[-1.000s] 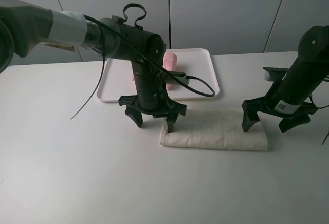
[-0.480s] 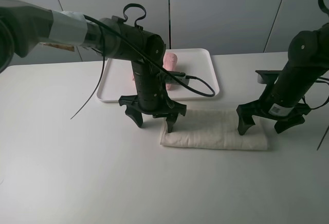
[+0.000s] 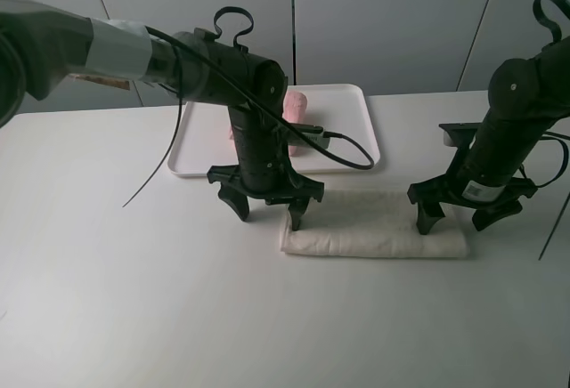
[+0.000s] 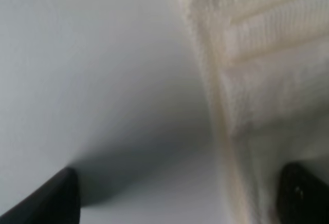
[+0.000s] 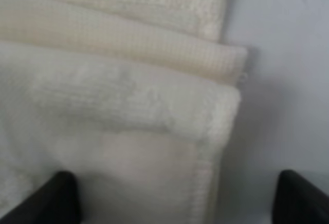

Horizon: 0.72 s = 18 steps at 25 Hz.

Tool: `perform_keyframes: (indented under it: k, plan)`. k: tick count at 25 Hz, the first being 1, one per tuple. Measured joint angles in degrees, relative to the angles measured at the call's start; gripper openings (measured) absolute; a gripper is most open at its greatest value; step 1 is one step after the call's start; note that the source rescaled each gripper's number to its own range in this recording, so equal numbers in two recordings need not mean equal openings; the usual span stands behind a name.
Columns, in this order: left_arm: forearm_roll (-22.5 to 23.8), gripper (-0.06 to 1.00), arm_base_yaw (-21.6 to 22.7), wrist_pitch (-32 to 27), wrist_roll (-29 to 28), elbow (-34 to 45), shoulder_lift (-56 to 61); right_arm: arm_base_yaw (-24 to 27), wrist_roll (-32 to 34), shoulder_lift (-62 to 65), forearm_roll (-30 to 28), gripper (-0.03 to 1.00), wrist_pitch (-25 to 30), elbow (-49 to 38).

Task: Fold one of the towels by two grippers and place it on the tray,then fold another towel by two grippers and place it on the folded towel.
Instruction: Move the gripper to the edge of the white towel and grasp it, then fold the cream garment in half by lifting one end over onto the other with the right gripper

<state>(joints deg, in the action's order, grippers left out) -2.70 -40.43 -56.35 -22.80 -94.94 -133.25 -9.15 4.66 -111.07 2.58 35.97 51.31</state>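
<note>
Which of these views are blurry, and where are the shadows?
Exterior high view: sharp, evenly lit, soft shadows beneath the left gripper and right gripper, partly on the cream towel. Left wrist view: close-up blur, a dark shadow on the table between the fingertips. Right wrist view: towel folds soft, fingertips smeared.

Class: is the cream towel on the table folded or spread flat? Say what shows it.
Folded. The cream towel lies as a narrow strip on the table; the right wrist view shows stacked edges at its end.
</note>
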Motion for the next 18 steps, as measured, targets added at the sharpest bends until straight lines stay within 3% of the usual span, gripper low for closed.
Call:
perform_keyframes:
  k: [4,10,18]
  plan:
    - [-0.3,0.99,-0.1,0.5,0.0,0.0,0.0,-0.2,-1.5,-0.7,3.2,0.40,-0.1,0.1]
    - [-0.3,0.99,-0.1,0.4,0.0,0.0,0.0,-0.6,-3.5,-0.9,6.0,0.06,0.1,0.5]
    - [-0.3,0.99,-0.1,0.5,0.0,0.0,0.0,-0.6,-4.7,-0.9,6.0,0.06,0.5,0.5]
